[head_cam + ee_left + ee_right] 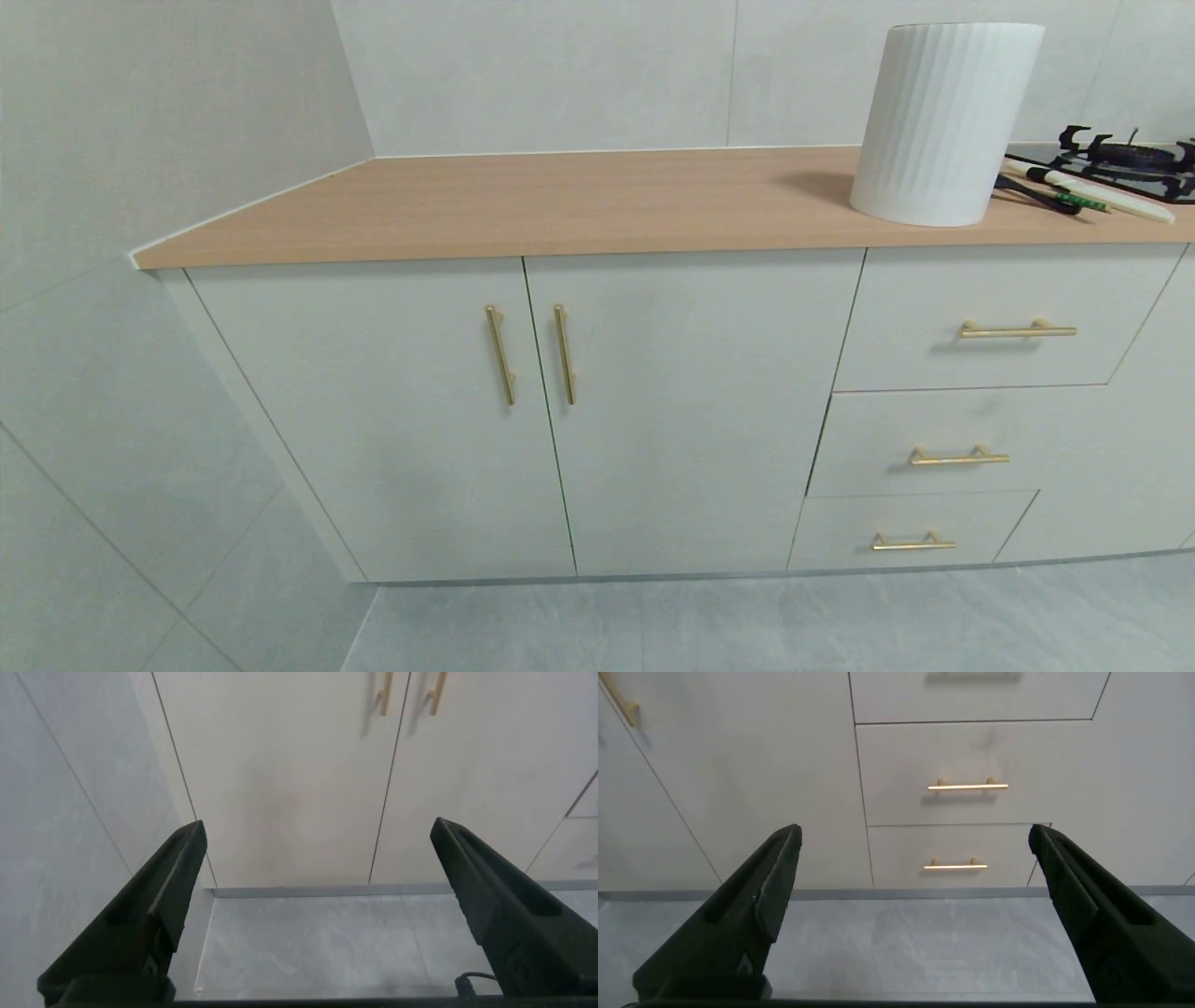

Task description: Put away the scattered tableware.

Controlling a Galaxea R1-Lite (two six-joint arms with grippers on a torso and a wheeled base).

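Tableware [1106, 196]: loose on countertop [560, 201], just beside holder [943, 126], to its right; none stowed.
Left gripper [318, 829]: released, empty, well below holder, facing cabinet doors [280, 775].
Right gripper [915, 835]: released, empty, well below holder, facing drawers [971, 765].
Progress: apparently unstarted.

We see our left tool [318, 826] as a pair of matte black fingers [154, 910], long and wedge-shaped, broad at the root and narrowing to blunt tips. Each finger has a shallow recessed channel running along its upper face, and its edges are slightly rounded. A thin dark cable [464, 980] curls in a loop beside the base of one finger. Our right tool [913, 831] looks the same, with two black tapering fingers [752, 915] and grooved faces.
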